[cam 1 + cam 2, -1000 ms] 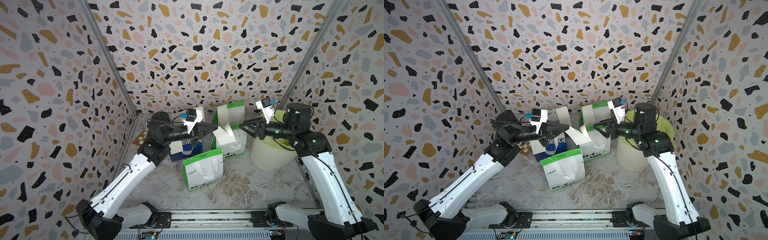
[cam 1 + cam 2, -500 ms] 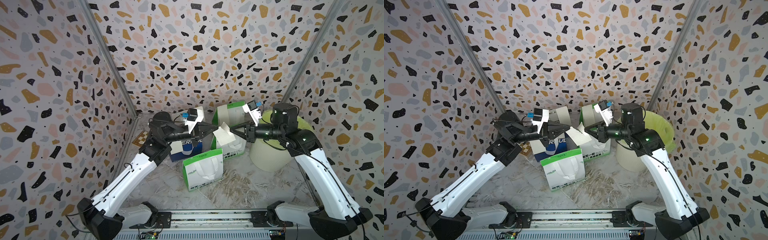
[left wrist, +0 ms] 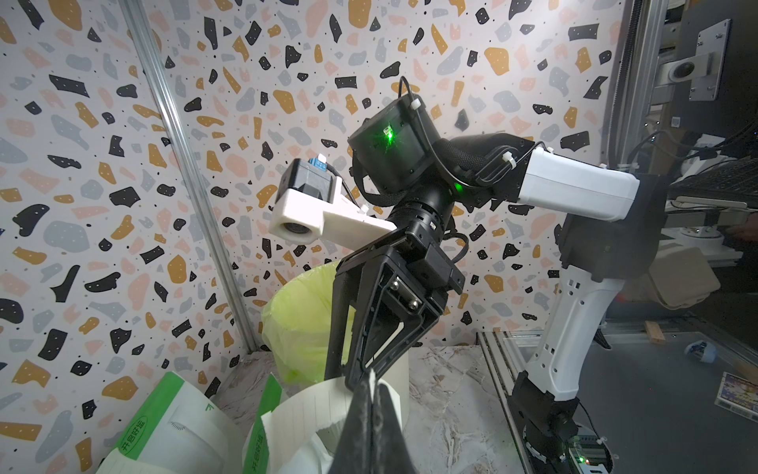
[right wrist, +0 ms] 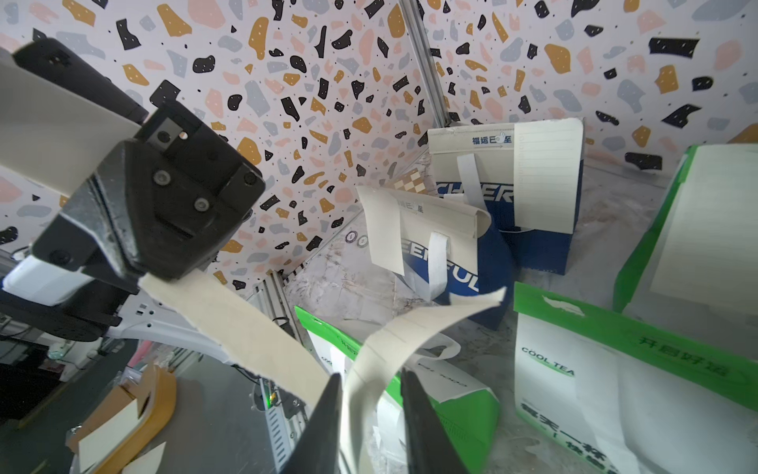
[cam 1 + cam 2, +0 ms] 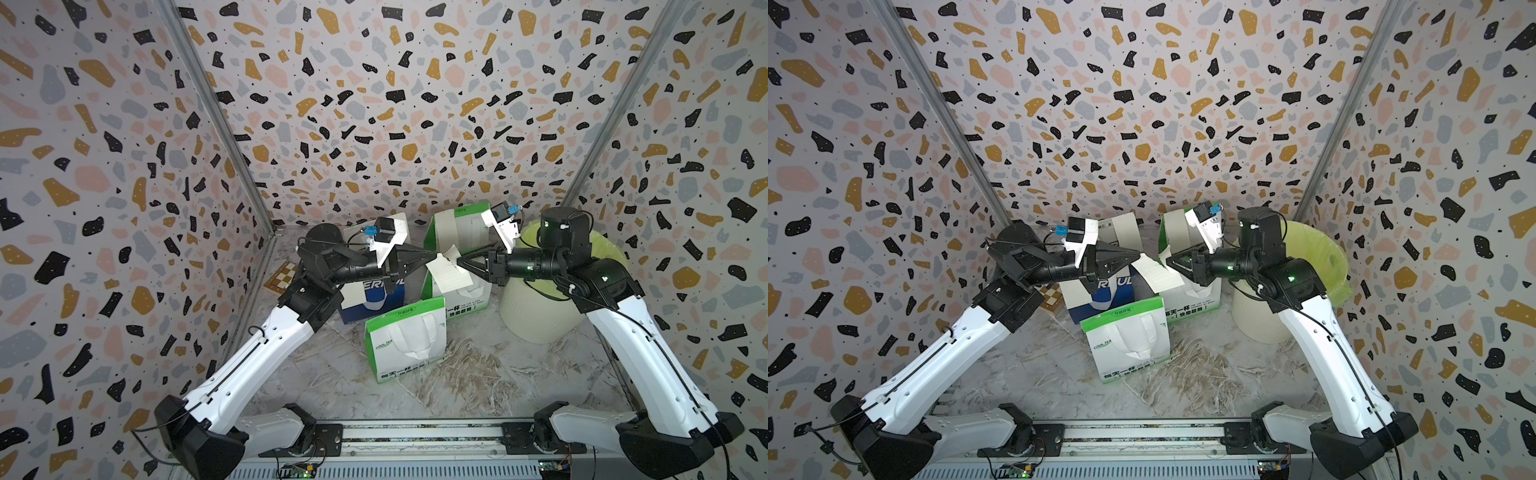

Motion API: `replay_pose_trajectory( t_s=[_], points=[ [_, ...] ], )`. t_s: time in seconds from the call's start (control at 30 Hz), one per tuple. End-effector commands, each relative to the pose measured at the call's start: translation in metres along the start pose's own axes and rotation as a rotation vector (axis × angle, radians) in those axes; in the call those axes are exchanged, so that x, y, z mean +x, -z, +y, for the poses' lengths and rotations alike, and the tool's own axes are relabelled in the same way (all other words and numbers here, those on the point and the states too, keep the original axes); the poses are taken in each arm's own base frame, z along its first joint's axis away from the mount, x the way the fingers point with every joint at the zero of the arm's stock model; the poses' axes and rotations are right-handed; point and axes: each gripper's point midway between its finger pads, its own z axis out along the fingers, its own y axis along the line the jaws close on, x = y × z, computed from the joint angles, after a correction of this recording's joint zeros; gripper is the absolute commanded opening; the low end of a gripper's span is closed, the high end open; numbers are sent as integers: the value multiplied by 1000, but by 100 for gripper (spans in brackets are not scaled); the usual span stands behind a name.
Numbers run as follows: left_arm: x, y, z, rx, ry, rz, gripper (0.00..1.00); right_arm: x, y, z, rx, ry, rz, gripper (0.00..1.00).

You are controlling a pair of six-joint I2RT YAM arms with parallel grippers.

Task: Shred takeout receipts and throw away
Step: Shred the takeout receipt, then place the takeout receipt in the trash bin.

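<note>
My left gripper [image 5: 436, 258] [image 5: 1139, 254] is shut on one end of a cream ruled takeout receipt [image 5: 446, 270] [image 5: 1158, 274] held in the air above the bags. In the left wrist view its fingertips [image 3: 371, 385] pinch the paper's edge and the receipt [image 3: 311, 406] curls away. My right gripper [image 5: 458, 262] [image 4: 369, 373] faces it tip to tip. Its jaws stand a little apart, with the receipt [image 4: 410, 332] bent and passing between them. More receipts are stuck on bags [image 4: 541, 176] [image 4: 381, 230] [image 5: 457, 230].
A cream bin with a yellow-green liner [image 5: 540, 307] [image 5: 1258, 311] stands at the right, under my right arm. A green-and-white bag [image 5: 405, 340] stands in front, a blue one [image 5: 370, 299] behind it at the left. Another green bag [image 5: 461, 291] is beside the bin.
My right arm has edged a little further left towards the left gripper, and its jaws are now round the receipt's free end. The left arm has stayed put.
</note>
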Motion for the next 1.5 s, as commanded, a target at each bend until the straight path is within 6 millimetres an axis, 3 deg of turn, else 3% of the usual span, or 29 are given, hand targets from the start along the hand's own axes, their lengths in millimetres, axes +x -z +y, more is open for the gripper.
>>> replay_pose_trajectory(
  t_s=[0.0,0.13,0.27,0.33,0.63,0.8,1.13,1.23,1.33,1.47],
  points=[
    [-8,1,-2,3,-26,-29,0,2,0,5,-9,6,10,21],
    [-6,1,-1,-1,-25,-25,0,8,-3,7,-18,5,27,15],
    [-7,1,0,-4,-31,-27,0,13,-5,5,-5,1,36,0],
    [-9,2,-1,-6,-35,-30,0,12,-3,0,32,2,27,0],
    [-24,12,-10,-28,-72,-62,0,9,14,-77,431,-58,29,0],
    [-34,20,-17,-41,-93,-81,0,4,44,-122,608,-125,-5,0],
    [-31,21,-15,-62,-93,-69,0,-15,142,-181,930,-199,-108,0],
    [-29,20,-12,-65,-86,-65,0,-6,163,-201,1051,-236,-103,0],
    [-27,18,-10,-63,-74,-62,0,15,180,-226,1138,-313,-77,0],
    [-23,16,-8,-61,-59,-57,0,41,180,-243,1131,-394,-40,0]
  ],
)
